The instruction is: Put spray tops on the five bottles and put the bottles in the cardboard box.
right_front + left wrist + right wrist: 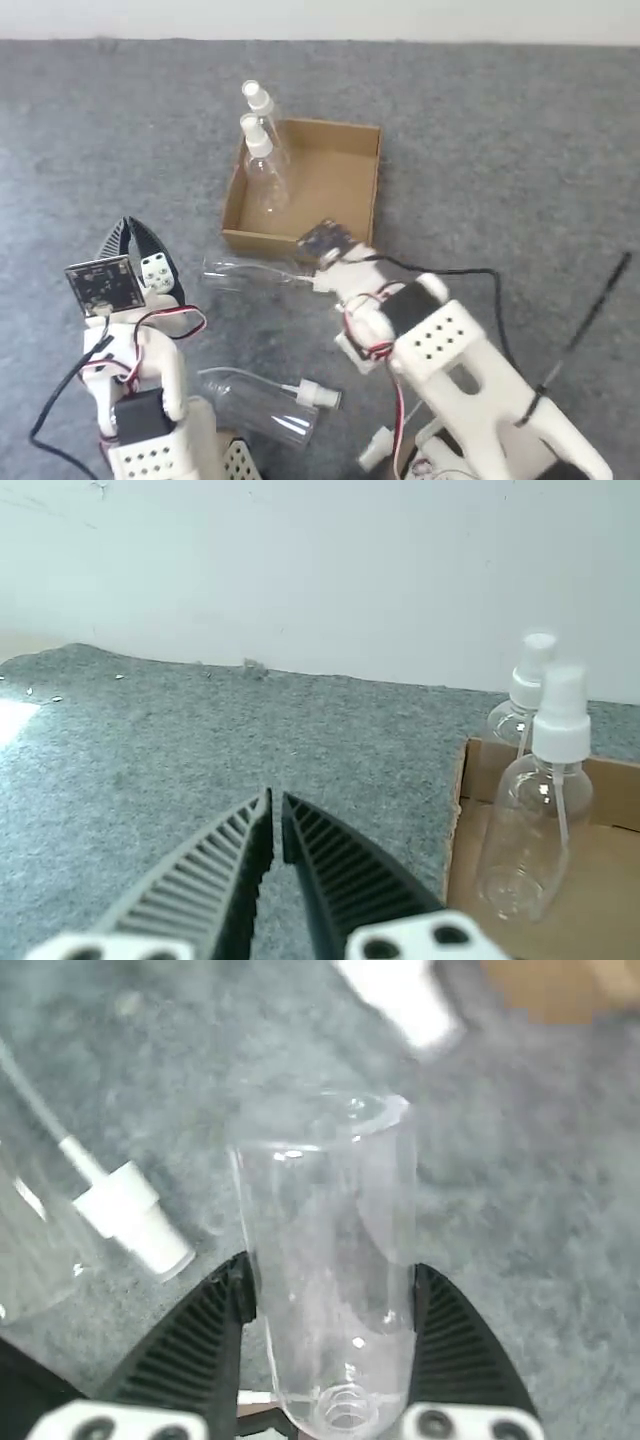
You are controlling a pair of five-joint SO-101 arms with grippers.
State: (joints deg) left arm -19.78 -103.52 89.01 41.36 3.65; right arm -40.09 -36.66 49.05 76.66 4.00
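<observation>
My right gripper [330,1278]: clamped on a clear plastic bottle [322,1190], with one ribbed black finger [200,1345] pressed against each side of its round body.
What it holds: the clear plastic bottle lies on its side on the grey carpeted table [500,150]. It is under my right gripper, on the open carpet well in front of the brown cardboard box [340,180].
My left gripper [277,805]: clenched on itself, the two ribbed black tips all but touching. It hangs above the carpet to the left of the box, apart from both the held bottle and the box.
In the box: a front standing bottle [268,175], clear with a white spray top on it, is upright on the box floor close against the left wall.
Behind it: a rear standing bottle [257,98], clear and also wearing a white spray top, is upright at the back-left corner, just beside the front one. Its base is hidden, so I cannot tell whether it stands inside the box.
Between my arms: a lying uncapped bottle [250,400], clear, rests on its side on the carpet near the bases of both arms, well apart from the box. A loose white spray top beside it points towards my right arm.
Backdrop: a plain white wall [300,570] rises at the far edge of the carpet.
</observation>
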